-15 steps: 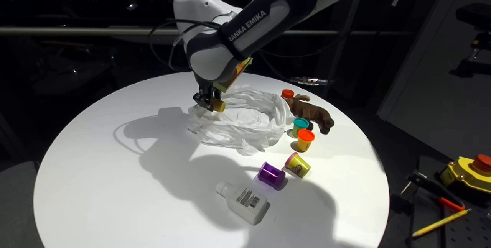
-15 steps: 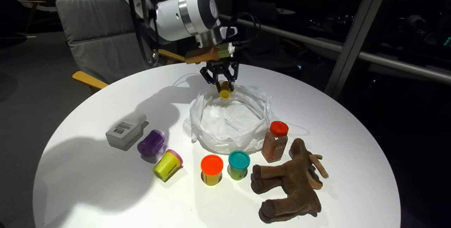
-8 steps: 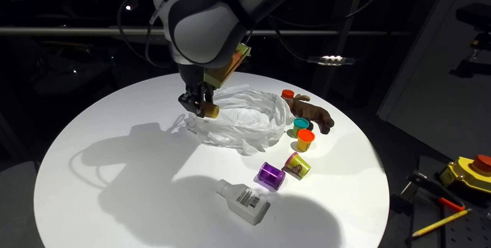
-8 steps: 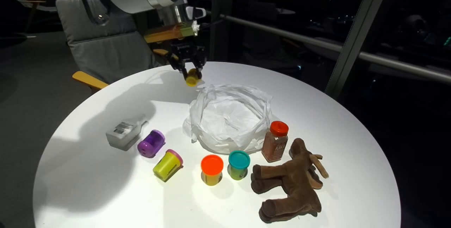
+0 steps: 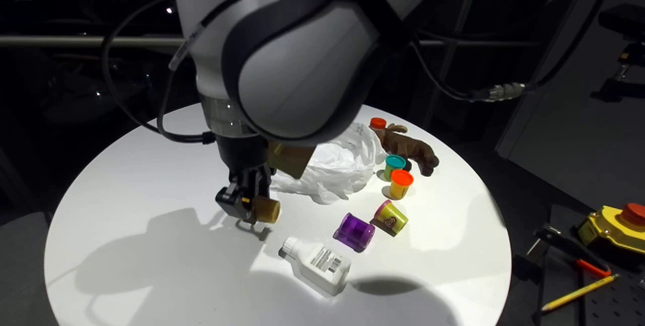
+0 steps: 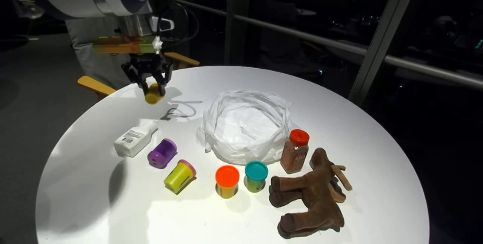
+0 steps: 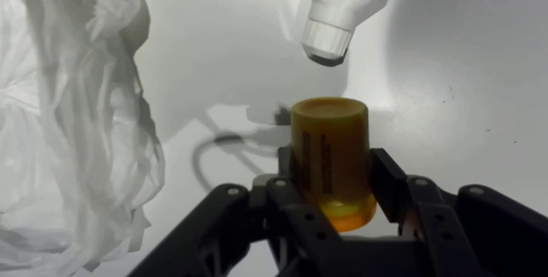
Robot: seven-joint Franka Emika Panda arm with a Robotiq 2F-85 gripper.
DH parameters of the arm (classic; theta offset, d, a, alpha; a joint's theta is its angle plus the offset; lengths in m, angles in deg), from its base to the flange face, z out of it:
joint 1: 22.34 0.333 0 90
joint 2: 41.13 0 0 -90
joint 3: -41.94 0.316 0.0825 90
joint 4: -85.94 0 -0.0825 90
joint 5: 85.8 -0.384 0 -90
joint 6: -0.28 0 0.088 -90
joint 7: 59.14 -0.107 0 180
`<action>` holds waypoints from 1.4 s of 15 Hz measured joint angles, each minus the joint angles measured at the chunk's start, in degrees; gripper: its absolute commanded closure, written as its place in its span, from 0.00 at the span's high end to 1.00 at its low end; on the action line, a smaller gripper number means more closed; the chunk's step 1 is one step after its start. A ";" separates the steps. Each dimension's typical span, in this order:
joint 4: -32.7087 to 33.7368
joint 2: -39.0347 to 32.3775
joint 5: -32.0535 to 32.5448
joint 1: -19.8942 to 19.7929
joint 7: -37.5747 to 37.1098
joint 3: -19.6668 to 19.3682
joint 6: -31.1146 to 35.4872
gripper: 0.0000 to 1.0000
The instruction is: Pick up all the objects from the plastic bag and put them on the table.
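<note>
My gripper (image 7: pixel 329 161) is shut on a yellow tub (image 7: pixel 332 140) with an orange lid, a pad against each side. In an exterior view the tub (image 6: pixel 153 95) hangs above the white table (image 6: pixel 234 217), beyond the white bottle (image 6: pixel 130 142). To one side stands the wrinkled plastic bag (image 6: pixel 211 134), its mouth open, with only bare film visible inside. Around it on the table are a purple container (image 6: pixel 162 154), a pink-lidded yellow tub (image 6: pixel 179 178), an orange-lidded tub (image 6: pixel 227 183), a teal-lidded tub (image 6: pixel 256 178), a red-capped bottle (image 6: pixel 293 157) and a brown toy animal (image 6: pixel 319 195).
In the wrist view the white bottle's neck (image 7: pixel 332 20) points towards the held tub, and the bag's crumpled side (image 7: pixel 94 118) fills the left. A grey chair (image 6: pixel 94 55) sits behind the table. Off the table lie a yellow pencil (image 5: pixel 579 293) and a red-button box (image 5: pixel 615 230).
The gripper has carried the tub from over the bag's rim to beside the bag, towards the white bottle. The items on the table have stayed where they were.
</note>
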 measured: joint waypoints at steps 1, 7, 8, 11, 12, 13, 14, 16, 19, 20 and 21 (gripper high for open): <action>-1.19 -0.76 0.00 0.30 -0.95 0.09 2.74 0.22; -2.92 -5.59 0.40 5.36 -6.55 -3.46 12.37 0.22; -2.93 -5.59 0.78 6.63 -7.52 -4.92 12.54 0.42; -3.18 -5.59 2.29 9.35 -10.15 -9.05 12.47 0.71; -3.39 -5.41 2.33 9.51 -10.26 -9.65 12.05 0.77; -3.76 -4.91 2.33 9.30 -10.25 -9.82 11.43 0.84; -4.23 -4.03 2.13 8.73 -9.92 -9.60 10.48 0.93; -5.44 -0.85 0.64 6.19 -7.17 -7.68 7.63 1.00; -7.31 6.08 -4.19 0.27 -1.24 -3.33 1.76 1.00; -7.82 8.78 -6.32 -1.91 0.94 -1.90 -1.46 1.00; -8.18 11.31 -8.19 -3.73 2.65 -0.85 -4.93 1.00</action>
